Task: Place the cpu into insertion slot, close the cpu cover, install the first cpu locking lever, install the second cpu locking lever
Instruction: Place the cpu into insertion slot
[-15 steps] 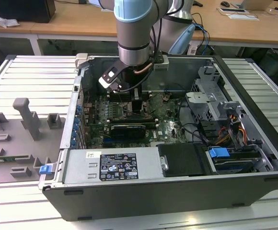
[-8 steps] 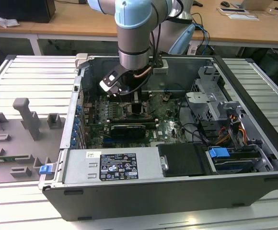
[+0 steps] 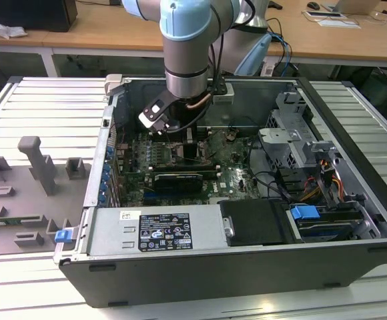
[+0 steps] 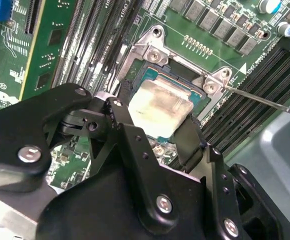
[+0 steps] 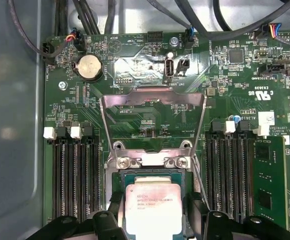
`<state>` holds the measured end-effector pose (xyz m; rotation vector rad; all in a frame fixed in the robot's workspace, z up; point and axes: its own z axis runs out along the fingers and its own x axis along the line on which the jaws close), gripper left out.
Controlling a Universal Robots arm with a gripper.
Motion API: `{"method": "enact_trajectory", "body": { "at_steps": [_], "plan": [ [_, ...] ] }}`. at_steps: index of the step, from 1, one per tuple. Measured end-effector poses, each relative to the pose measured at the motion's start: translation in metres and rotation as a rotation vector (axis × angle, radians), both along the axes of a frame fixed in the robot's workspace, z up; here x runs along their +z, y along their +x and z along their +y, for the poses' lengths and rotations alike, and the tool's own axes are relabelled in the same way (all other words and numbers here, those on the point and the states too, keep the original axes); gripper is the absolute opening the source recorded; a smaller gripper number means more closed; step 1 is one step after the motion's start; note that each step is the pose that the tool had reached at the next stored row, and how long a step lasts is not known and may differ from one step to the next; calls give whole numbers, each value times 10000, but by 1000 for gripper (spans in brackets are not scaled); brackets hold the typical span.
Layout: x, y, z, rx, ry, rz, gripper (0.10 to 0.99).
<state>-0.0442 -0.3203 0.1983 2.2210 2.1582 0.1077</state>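
The pincer (image 4: 155,122) is down inside the open computer case (image 3: 200,283), fingers (image 4: 119,114) open on either side of the cpu (image 4: 160,102); the silver top of the chip, smeared with pale residue, shows between the pads in both wrist views; the cpu sits directly over the insertion slot (image 4: 184,71), whose dark centre shows just beyond the chip on the side away from the pincer body; cannot tell whether the chip is fully seated or a touch above the socket; the cpu cover (image 5: 120,96) stands flipped open, hinged just beyond the fingertips and reaching away from the pincer over the green motherboard (image 5: 225,85); one thin locking lever (image 4: 265,101) is unlatched, running out to one side of the pincer from the socket corner; long black memory slots (image 5: 72,180) flank the pincer on both sides, near but apart from the fingers; a round coin cell battery (image 5: 89,66) lies past the open cover, well apart from the pincer; in the exterior view the robot arm (image 3: 187,67) reaches straight down into the case, with the grey power supply (image 3: 153,230) lying nearer the camera than the pincer.
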Motion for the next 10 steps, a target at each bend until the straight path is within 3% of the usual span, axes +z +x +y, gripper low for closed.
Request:
{"method": "enact_trajectory", "body": {
  "at_steps": [6,10],
  "plan": [
    [87,0,0,0,3,-2,616],
    [126,1,1,0,4,2,537]
  ]
}}
